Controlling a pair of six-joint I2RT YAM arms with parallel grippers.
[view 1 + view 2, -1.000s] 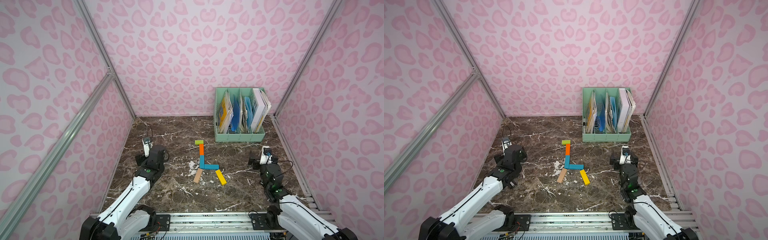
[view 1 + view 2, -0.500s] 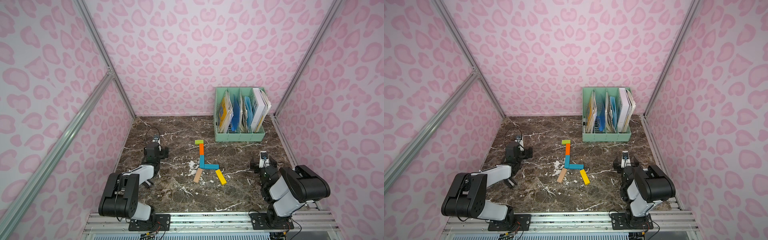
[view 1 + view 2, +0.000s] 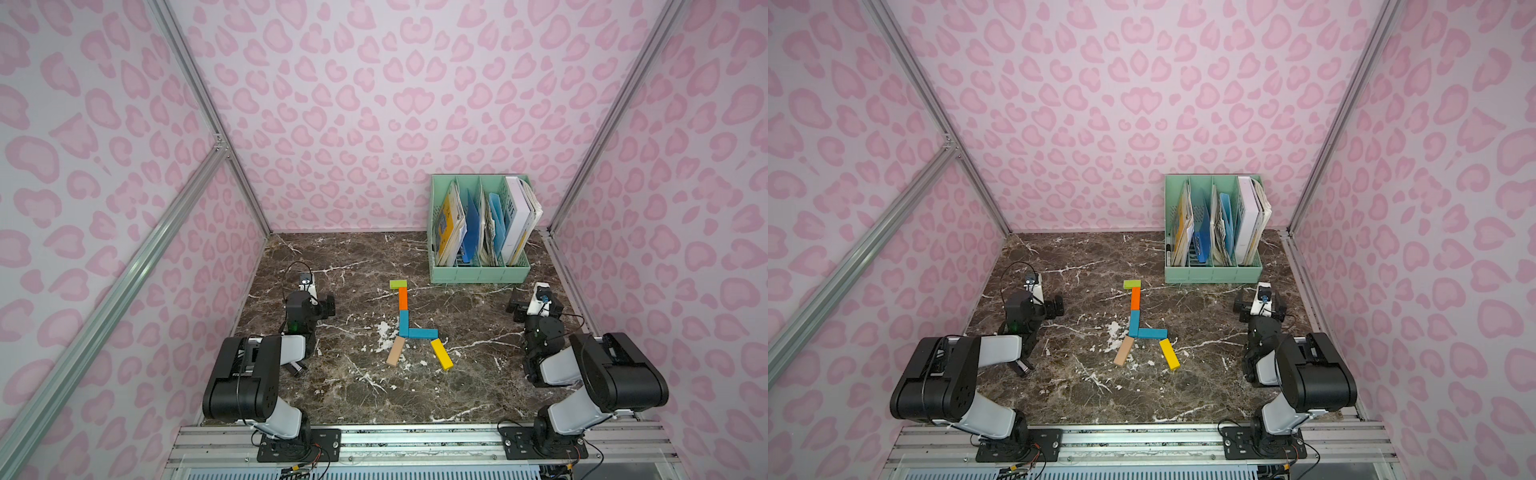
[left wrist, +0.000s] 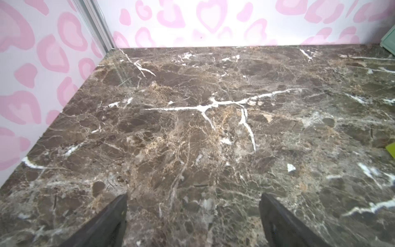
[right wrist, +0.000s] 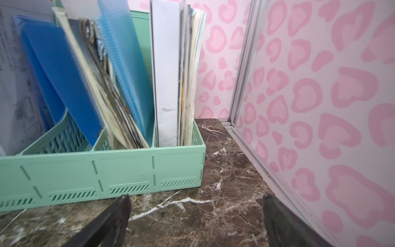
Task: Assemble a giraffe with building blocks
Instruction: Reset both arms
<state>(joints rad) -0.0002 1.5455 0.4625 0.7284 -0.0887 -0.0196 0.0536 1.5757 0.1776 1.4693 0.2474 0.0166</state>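
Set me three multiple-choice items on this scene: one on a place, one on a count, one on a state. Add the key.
1. The lime green block lies: A) at the orange block's far end; B) beside the yellow block; C) in the file rack.
2. Teal blue blocks in the giraffe: A) one; B) two; C) three.
3. The fingers of the left gripper are: A) open, empty; B) shut on the tan block; C) shut on the orange block.
1 A: it touches the orange block's far end. 2 B: neck piece and body piece. 3 A: only marble shows between them.
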